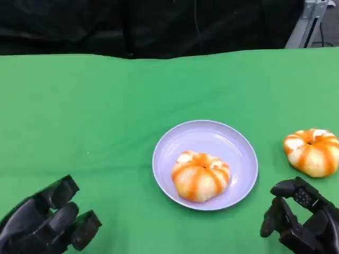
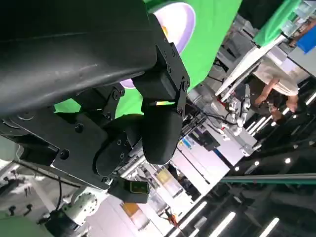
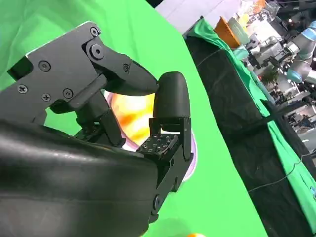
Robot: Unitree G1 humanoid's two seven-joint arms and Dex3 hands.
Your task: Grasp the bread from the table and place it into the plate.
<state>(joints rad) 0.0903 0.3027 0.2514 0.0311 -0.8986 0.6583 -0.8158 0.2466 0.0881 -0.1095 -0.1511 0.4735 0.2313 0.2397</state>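
A lavender plate (image 1: 212, 138) lies in the middle of the green table, and one orange-striped bread (image 1: 201, 176) sits in its near half. A second striped bread (image 1: 312, 152) rests on the cloth to the right of the plate. My right hand (image 1: 302, 219) hovers just in front of that second bread with its fingers nearly closed and nothing in them. My left hand (image 1: 45, 222) is low at the near left, far from the plate, also holding nothing. In the right wrist view the plated bread (image 3: 131, 116) shows past my right hand (image 3: 148, 123). The plate (image 2: 180, 19) shows beyond my left hand (image 2: 148, 123).
A green cloth (image 1: 85, 116) covers the table, with bare room to the left of and behind the plate. A black backdrop (image 1: 159, 26) runs along the far edge. In the left wrist view a person (image 2: 276, 86) stands in a cluttered lab beyond the table.
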